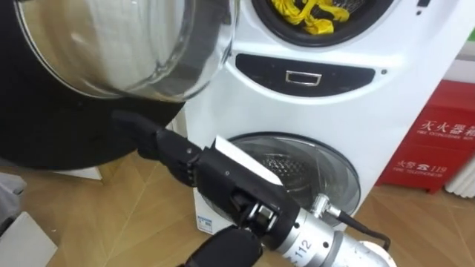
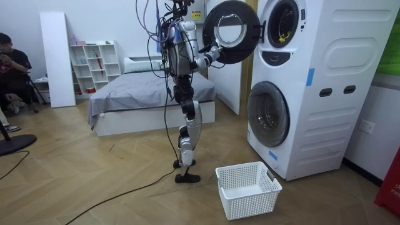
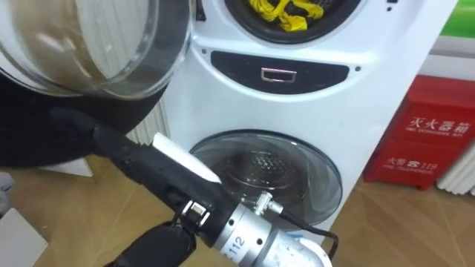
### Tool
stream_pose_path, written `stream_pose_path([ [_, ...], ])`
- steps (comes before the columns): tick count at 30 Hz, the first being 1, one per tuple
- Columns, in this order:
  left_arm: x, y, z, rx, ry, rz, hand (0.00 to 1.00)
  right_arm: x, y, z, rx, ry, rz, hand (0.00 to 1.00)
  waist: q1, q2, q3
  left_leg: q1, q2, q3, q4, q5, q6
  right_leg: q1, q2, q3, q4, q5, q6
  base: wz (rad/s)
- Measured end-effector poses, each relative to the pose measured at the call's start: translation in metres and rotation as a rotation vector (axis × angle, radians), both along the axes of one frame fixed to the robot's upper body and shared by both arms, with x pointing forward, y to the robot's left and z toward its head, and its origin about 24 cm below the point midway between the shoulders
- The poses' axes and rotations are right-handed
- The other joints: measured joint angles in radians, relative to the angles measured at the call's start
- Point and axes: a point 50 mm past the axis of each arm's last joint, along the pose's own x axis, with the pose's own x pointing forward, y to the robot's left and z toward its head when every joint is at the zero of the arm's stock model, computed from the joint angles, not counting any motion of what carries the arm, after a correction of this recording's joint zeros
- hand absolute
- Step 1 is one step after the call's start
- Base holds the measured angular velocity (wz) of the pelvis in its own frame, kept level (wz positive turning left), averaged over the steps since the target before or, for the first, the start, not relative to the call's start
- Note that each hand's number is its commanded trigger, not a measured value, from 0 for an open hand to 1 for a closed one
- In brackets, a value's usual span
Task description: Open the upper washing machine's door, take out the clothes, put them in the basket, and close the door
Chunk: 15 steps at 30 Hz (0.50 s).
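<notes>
Left eye view: one yellow cloth (image 1: 308, 15) inside; straight-fingered right hand (image 1: 178, 152) at one open door (image 1: 111, 44).

The right hand (image 1: 215, 174) is black and jointed with a white tag on its back, and at four o'clock from it come a silver cylindrical wrist with dark printed digits, a metal plug trailing a thin black cable, and a white forearm shell.

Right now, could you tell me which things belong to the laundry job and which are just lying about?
Job: yellow clothes, open upper door, right hand, white basket.
Lying about: lower washer door, red box, bed, shelf.
</notes>
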Motion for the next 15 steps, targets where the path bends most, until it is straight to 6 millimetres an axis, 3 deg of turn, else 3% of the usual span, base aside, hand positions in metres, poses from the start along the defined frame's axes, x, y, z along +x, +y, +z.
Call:
stream_pose_path([
  [15, 0.0027, -0.0012, 0.0, 0.0, -0.01, 0.01, 0.0, -0.0012, 0.0011, -0.0009, -0.01, -0.001, 0.016, 0.0, 0.011, 0.001, 0.0004, -0.004, -0.009, -0.008, 0.013, 0.0, 0.001, 0.009, -0.008, -0.026, 0.001, -0.006, 0.005, 0.06],
])
